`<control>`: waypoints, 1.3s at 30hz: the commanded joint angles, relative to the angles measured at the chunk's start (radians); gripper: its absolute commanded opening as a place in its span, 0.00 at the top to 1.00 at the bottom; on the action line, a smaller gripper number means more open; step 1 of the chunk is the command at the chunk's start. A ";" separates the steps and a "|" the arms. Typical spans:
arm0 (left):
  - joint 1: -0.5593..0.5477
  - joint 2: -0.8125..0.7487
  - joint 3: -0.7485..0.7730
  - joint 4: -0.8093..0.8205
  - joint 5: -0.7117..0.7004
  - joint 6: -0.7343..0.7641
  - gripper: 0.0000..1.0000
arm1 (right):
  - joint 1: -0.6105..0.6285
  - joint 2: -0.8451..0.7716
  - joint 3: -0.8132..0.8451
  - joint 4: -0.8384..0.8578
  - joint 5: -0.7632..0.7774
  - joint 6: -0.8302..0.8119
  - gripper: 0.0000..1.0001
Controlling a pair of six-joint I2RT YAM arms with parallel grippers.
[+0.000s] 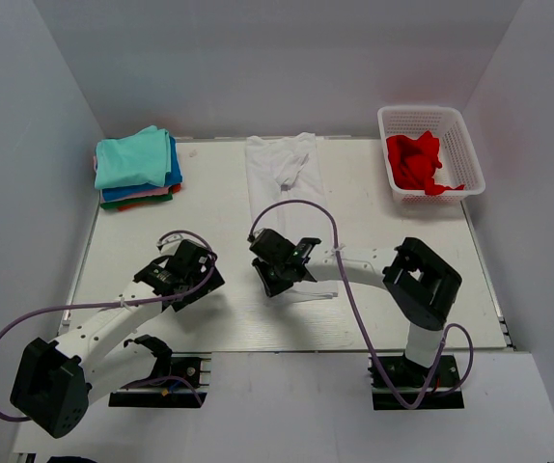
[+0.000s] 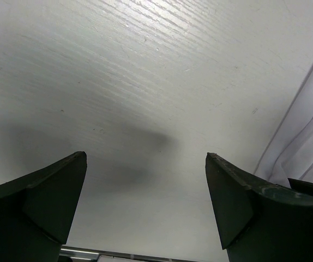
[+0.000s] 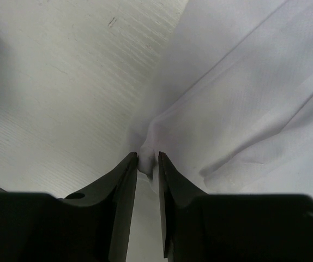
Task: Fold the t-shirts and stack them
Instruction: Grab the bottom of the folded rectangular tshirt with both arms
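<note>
Pinching a small fold at the edge of the white t-shirt (image 3: 238, 82), the right fingers (image 3: 125, 188) stand almost together with the cloth caught between their tips, low over the desk (image 3: 53, 82). The left fingers (image 2: 50, 199) gape wide and hold nothing, hovering above bare desk with the same shirt's edge just to their right. From above, the white t-shirt lies as a long narrow strip down the middle of the desk. Its near end lies under the right arm (image 1: 354, 270), and how it is folded there is hard to tell. A folded stack (image 1: 135, 166), teal on top of blue, pink and green, sits at the far left corner. The red t-shirt (image 1: 415, 161) lies crumpled in the white lattice basket (image 1: 422, 110) at the far right.
</note>
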 commanded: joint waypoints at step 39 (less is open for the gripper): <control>-0.015 0.237 0.124 0.206 0.247 0.200 0.00 | -0.103 -0.433 -0.438 0.097 0.224 0.409 0.89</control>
